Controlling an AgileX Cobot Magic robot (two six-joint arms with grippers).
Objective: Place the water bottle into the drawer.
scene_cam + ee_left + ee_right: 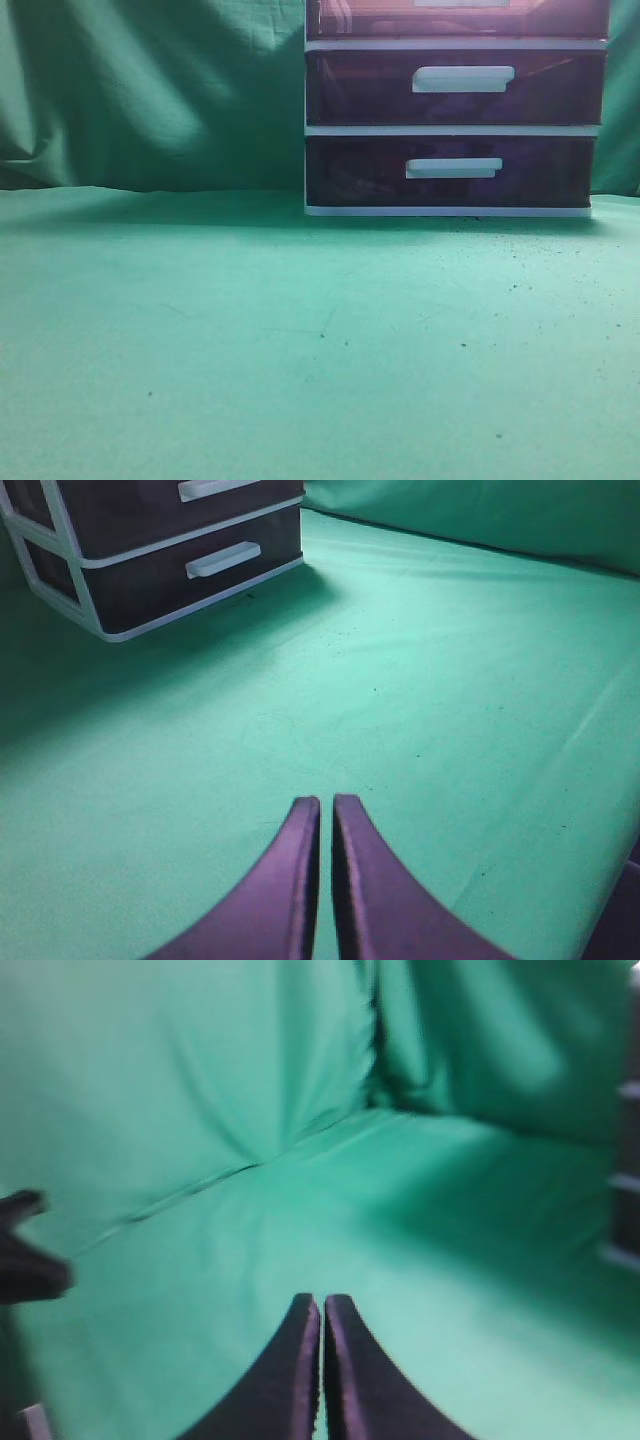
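The drawer [456, 18] is the reddish-maroon top one of a white-framed unit [305, 120]; only its lower part shows at the top edge of the exterior view, and it looks closed. The water bottle is not in any view. My left gripper [326, 800] is shut and empty above bare green cloth, well short of the unit [90, 610]. My right gripper [322, 1300] is shut and empty above the cloth. Neither gripper shows in the exterior view.
Two darker purple drawers with white bar handles [462, 79] [453, 168] sit under the top one. Green cloth [300, 340] covers the table and hangs as a backdrop. A dark blurred shape [25, 1260] sits at the left edge of the right wrist view.
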